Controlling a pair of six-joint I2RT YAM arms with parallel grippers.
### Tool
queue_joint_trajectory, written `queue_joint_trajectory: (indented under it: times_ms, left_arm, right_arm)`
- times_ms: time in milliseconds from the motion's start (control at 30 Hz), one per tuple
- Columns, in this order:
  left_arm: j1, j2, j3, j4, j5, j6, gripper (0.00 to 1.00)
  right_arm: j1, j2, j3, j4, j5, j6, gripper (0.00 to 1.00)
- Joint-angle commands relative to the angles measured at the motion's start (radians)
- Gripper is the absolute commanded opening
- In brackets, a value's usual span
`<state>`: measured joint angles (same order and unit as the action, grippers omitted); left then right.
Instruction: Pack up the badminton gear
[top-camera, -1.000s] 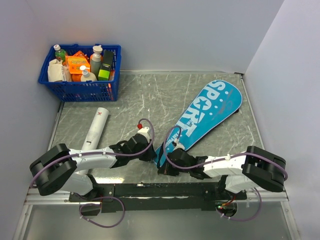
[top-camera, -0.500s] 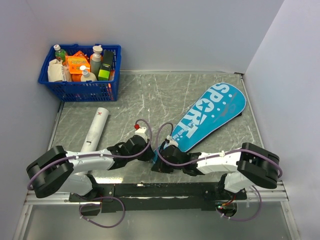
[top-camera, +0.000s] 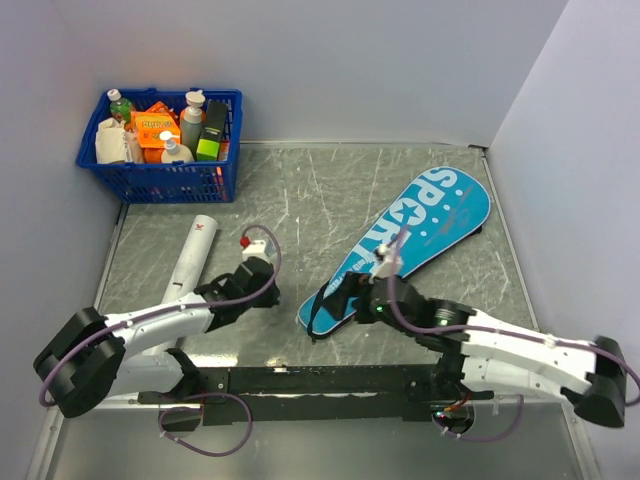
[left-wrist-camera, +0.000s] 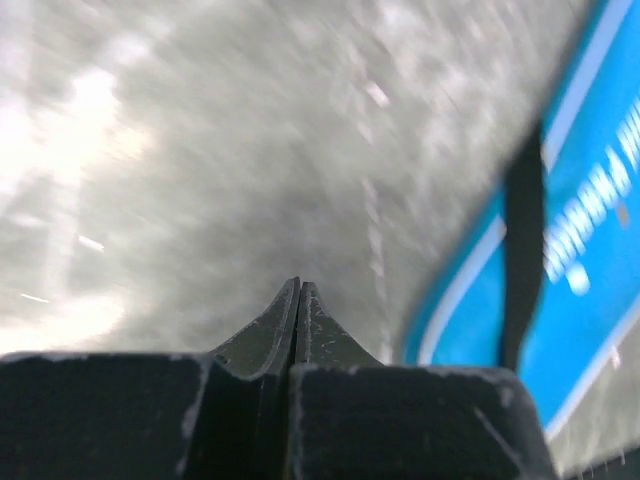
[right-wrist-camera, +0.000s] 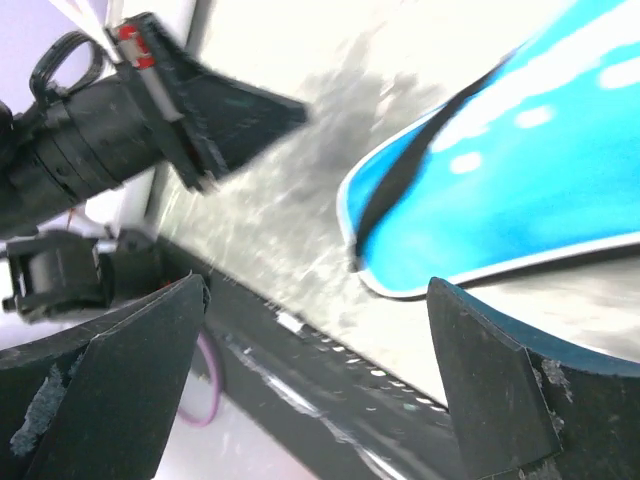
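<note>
The teal cover (top-camera: 420, 235) lettered "SPORT" lies slanted across the table, its narrow end (top-camera: 312, 318) nearest the arms. My right gripper (top-camera: 340, 297) hovers open over that narrow end with nothing between its fingers. In the right wrist view the cover (right-wrist-camera: 520, 180) lies beyond the gripper (right-wrist-camera: 318, 290). My left gripper (top-camera: 272, 290) is shut and empty, just left of the cover's narrow end. In the left wrist view the gripper (left-wrist-camera: 299, 287) points at bare table, with the cover (left-wrist-camera: 570, 260) to its right. The long white tube (top-camera: 193, 258) lies partly under the left arm.
A blue plastic basket (top-camera: 160, 182) of bottles and boxes stands at the far left corner. Walls close in the table behind and on both sides. The black rail (top-camera: 330, 380) holding the arm bases runs along the near edge.
My right gripper has opened, let go of the cover's narrow end and drawn back to the right. My left gripper has shut and pulled away to the left.
</note>
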<state>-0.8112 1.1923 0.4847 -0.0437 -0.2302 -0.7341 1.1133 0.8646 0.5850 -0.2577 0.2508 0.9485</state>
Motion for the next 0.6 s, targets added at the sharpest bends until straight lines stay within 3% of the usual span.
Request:
queue_joint_trajectory:
  times_ms: [0, 133, 267, 300, 333, 400, 433, 500, 533, 567]
  left_arm:
    - [0.133, -0.026, 0.074, -0.038, -0.014, 0.062, 0.01]
    - [0.227, -0.036, 0.118, -0.054, -0.012, 0.084, 0.03]
    - [0.293, -0.097, 0.150, -0.050, -0.029, 0.061, 0.20]
    - [0.300, -0.105, 0.166, -0.059, -0.035, 0.061, 0.27]
    - [0.303, -0.114, 0.181, -0.068, -0.044, 0.064, 0.41]
    - [0.308, -0.120, 0.233, -0.102, -0.055, 0.067, 0.50]
    - [0.308, -0.126, 0.250, -0.114, -0.057, 0.074, 0.64]
    - [0.308, -0.131, 0.301, -0.155, -0.061, 0.082, 0.79]
    - [0.308, -0.138, 0.316, -0.169, -0.070, 0.094, 0.99]
    - [0.308, -0.145, 0.343, -0.185, -0.078, 0.104, 0.97]
  right_arm:
    - [-0.076, -0.130, 0.053, -0.274, 0.111, -0.105, 1.00]
    - [-0.199, -0.180, 0.091, -0.362, 0.088, -0.175, 1.00]
    - [-0.360, -0.161, 0.139, -0.385, 0.047, -0.279, 1.00]
    - [-0.384, -0.148, 0.151, -0.387, 0.038, -0.295, 1.00]
    - [-0.403, -0.116, 0.182, -0.393, 0.030, -0.309, 1.00]
    - [-0.458, -0.084, 0.214, -0.397, 0.030, -0.341, 1.00]
    - [-0.478, -0.053, 0.246, -0.402, 0.030, -0.346, 1.00]
    - [-0.529, -0.032, 0.278, -0.400, 0.013, -0.366, 1.00]
    - [-0.543, -0.015, 0.306, -0.393, 0.004, -0.375, 1.00]
    - [-0.555, -0.006, 0.321, -0.393, -0.001, -0.385, 1.00]
